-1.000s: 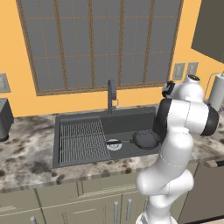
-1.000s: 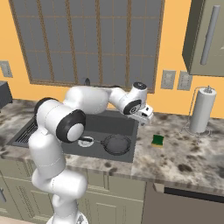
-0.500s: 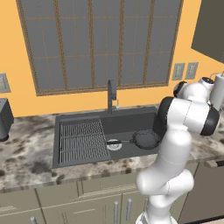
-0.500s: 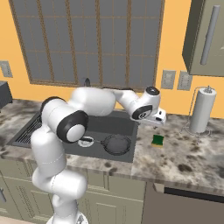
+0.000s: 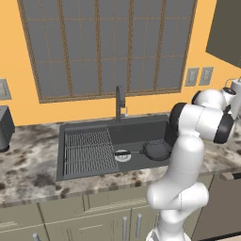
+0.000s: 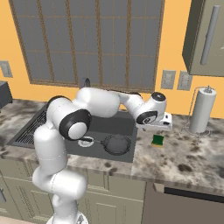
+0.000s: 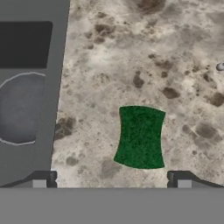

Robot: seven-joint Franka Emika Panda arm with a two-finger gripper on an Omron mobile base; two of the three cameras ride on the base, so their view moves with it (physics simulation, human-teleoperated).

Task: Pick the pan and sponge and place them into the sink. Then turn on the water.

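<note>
Presently, at the sink end of the bench:
Pan: lies in the sink, at its right end, close to the round silver drain; round body flat on the basin floor. In the left base view the pan sits right of the ribbed draining grid.
Sponge: on the speckled stone bench, just right of the sink's right rim, apart from it. Green top faces up; a yellow edge shows in the right base view. In the hand view the sponge lies flat, nothing touching it.
Gripper: jaws stand wide apart, nothing between them. The two dark tips flank the lower edge of the sponge in the hand view, one on either side, clear of it. In the right base view the hand hangs above the sponge.
Faucet: upright behind the sink, under the window.
Paper towel roll: stands on the bench far right, well apart from the sponge.
</note>
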